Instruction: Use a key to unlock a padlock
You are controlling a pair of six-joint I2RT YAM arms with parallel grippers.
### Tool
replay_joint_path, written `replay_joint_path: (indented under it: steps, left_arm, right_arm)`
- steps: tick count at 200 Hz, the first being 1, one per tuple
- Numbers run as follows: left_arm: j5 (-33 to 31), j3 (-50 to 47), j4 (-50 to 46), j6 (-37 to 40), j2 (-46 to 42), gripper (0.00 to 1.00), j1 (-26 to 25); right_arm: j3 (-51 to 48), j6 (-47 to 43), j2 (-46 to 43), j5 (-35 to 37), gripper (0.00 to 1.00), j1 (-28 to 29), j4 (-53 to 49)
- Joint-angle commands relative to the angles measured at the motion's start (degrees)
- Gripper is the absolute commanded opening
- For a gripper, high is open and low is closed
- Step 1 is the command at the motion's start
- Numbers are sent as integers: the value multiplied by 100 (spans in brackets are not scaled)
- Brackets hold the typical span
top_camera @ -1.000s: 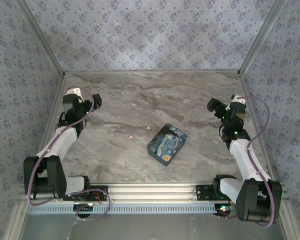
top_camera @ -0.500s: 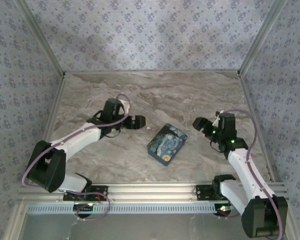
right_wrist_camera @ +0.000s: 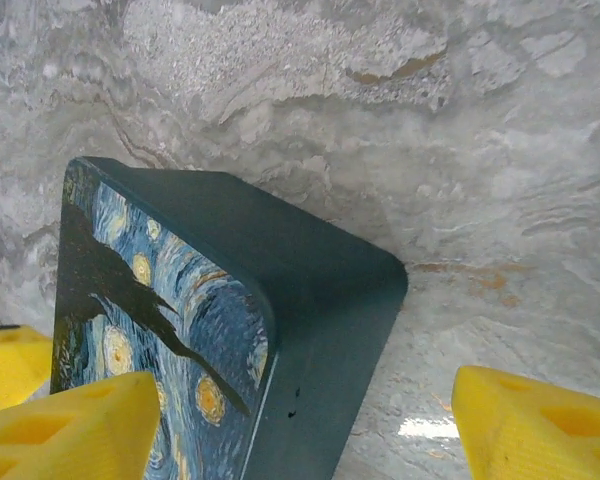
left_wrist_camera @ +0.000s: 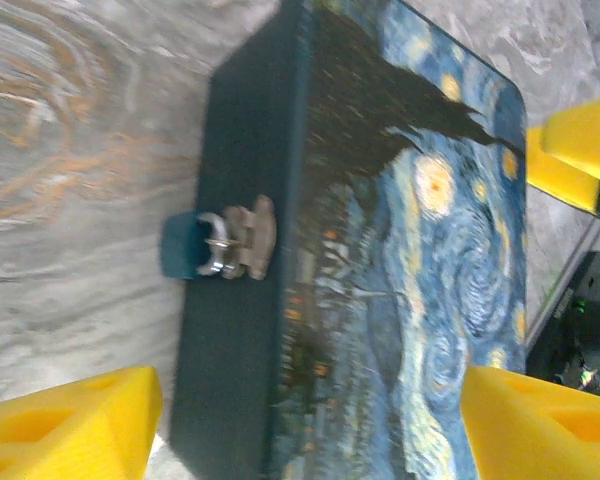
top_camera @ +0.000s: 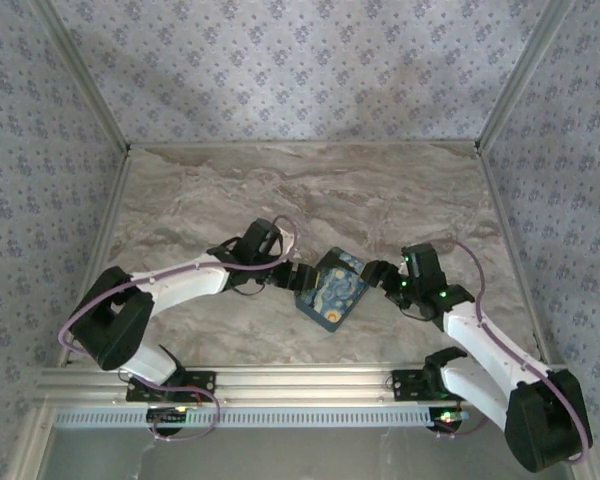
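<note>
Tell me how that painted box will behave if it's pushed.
The box lies flat and low, so it will probably slide on the smooth table rather than tip. Its straight walls look rigid. The small padlock sits on a hasp at its side and may swing.

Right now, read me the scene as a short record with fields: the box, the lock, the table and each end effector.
box: dark blue, starry-night print on the lid, lying flat, lid shut
padlock: small, blue body, silver shackle, hung on the hasp on the box's side
table: grey marble pattern
left end effector: open, at the padlock side of the box
right end effector: open, at the box's other side, near a corner
held: nothing in either
</note>
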Motion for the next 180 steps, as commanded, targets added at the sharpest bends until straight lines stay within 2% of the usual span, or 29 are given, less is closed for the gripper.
replay_joint_path:
  steps: [1, 78, 129, 157, 180]
  left_arm:
    - [113, 63, -31, -120, 100, 75, -178]
    - [-138, -558, 487, -741, -404, 68, -616]
    - [-438, -672, 918, -1096, -432, 68, -944]
    - [-584, -538, 1016, -1154, -205, 68, -1124]
    - [-871, -477, 849, -1124, -219, 71, -1189]
  right_arm:
    - [271, 166, 317, 115, 77, 68, 267]
    - [1661, -65, 2215, -39, 67, 640, 773]
    - [2921, -404, 3518, -259, 67, 932, 611]
    - [3321, -642, 3820, -278, 68, 919, 254]
    - [3422, -839, 3628, -46, 74, 814, -183]
